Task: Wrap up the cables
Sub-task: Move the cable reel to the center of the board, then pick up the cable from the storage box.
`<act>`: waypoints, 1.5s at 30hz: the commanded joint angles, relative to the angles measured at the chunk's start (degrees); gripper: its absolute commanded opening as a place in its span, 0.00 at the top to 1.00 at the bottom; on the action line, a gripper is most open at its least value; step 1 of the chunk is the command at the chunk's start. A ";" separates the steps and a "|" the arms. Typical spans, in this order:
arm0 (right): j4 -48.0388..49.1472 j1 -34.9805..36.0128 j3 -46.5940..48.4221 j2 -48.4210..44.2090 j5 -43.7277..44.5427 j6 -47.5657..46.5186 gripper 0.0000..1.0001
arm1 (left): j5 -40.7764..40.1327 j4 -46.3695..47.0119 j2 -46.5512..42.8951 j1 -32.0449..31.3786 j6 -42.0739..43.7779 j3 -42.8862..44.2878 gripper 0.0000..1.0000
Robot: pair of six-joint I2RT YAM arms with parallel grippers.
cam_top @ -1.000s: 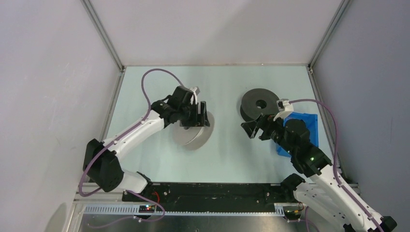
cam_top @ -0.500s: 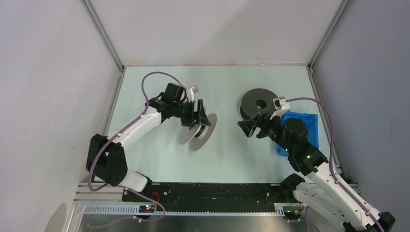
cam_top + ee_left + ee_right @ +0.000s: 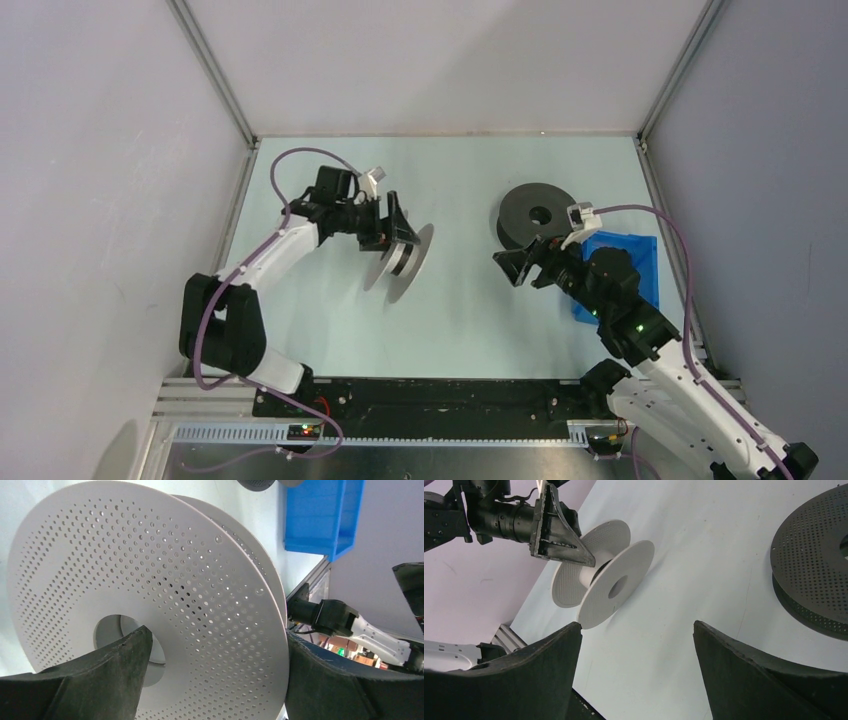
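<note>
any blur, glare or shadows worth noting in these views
Top external: even light, sharp, no glare. Left wrist: white spool crisp, left fingers dark and soft-edged. Right wrist: spool casts a faint shadow on the table; right fingers near black.

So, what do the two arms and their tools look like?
The left arm and right arm have white shells and black joints. A lilac cable runs along each. The left tool and right tool have wide black wedge-shaped fingers. A green light glows on the right arm.
</note>
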 commanded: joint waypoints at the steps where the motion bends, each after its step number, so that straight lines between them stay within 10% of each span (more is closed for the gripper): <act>1: 5.79 0.32 -0.50 1.05 -1.96 -3.62 0.13 | 4.33 -1.24 2.49 4.02 4.14 -1.04 0.12; 9: 44.10 -1.18 -7.02 17.85 -30.09 -35.86 0.28 | 10.37 -1.40 3.91 4.72 6.47 -0.57 0.26; 18: 50.49 -0.43 0.77 37.54 -45.28 -54.20 0.36 | 11.55 -1.34 3.54 4.53 7.31 -1.47 0.25; 35: 26.79 2.20 16.51 53.23 -53.23 -76.89 0.51 | 12.63 -1.38 2.48 1.27 7.48 -0.93 0.25; 42: 21.42 2.63 17.32 53.20 -51.62 -81.09 1.00 | 10.97 -1.74 -0.80 -0.33 7.56 0.07 0.22; 45: 18.13 2.51 17.35 52.04 -51.34 -82.10 1.00 | 8.66 -2.20 -3.97 -0.58 8.13 1.46 0.18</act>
